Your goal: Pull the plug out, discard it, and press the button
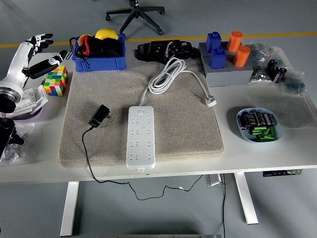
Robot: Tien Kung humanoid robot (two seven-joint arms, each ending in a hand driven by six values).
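Observation:
A white power strip (140, 136) lies lengthwise on a beige mat (183, 124), its button end (140, 112) toward the far side and no plug in its sockets. A black plug adapter (99, 116) lies loose on the mat left of the strip, its black cord (85, 148) running off the table's front edge. The strip's own white cable (166, 77) is coiled behind it, ending in a white plug (211, 101). My left hand (42, 52) is raised at the far left edge, fingers spread and empty, far from the strip. The right arm is out of view.
A blue bin (98, 53) with a yellow ball stands at the back left, a colour cube (55, 81) beside it. A grey block (225, 74) with blue and orange cylinders stands at the back right. A blue bowl (259, 125) of batteries sits at the right.

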